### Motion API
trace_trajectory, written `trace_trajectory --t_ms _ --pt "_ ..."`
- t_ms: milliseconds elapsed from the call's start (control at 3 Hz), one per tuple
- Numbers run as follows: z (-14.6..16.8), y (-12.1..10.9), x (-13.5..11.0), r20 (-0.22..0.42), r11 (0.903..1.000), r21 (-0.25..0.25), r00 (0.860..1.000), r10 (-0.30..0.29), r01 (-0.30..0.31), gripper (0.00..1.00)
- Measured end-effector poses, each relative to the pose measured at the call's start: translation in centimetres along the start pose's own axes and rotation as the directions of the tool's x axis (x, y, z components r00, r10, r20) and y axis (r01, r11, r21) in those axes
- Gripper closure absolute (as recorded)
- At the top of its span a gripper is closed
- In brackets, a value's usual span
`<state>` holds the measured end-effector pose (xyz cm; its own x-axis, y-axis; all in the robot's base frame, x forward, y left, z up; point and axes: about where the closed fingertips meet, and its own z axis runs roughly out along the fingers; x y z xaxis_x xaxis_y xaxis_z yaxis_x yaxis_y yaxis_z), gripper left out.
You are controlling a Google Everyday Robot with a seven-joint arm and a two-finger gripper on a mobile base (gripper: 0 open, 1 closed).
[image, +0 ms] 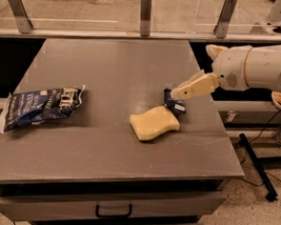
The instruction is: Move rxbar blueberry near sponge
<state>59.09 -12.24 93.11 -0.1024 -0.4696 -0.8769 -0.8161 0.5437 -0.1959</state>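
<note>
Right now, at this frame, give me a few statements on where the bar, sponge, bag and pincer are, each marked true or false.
1. The rxbar blueberry lies right by the sponge's far right corner. True.
2. The chip bag lies on the right side of the table. False: it lies near the left edge as the camera sees it.
3. The pincer hangs over the chip bag. False: its tip is at the rxbar blueberry, just beyond the sponge.
4. The sponge lies flat on the table. True.

White arm [267, 67]: rounded cylindrical shell, small grey dotted disc on the wrist housing. Cream tapered tool [179, 93], above the surface [109, 69], right side.
</note>
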Motion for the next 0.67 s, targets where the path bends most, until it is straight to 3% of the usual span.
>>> trace_trajectory --t_ms 333,667 --pt "-3.93 -1.01 -1.72 0.054 0.9991 0.025 0.998 -0.035 0.033 0.0" --pt "-4.34 -1.17 -1.77 0.057 0.9988 0.031 0.998 -0.039 0.037 0.0"
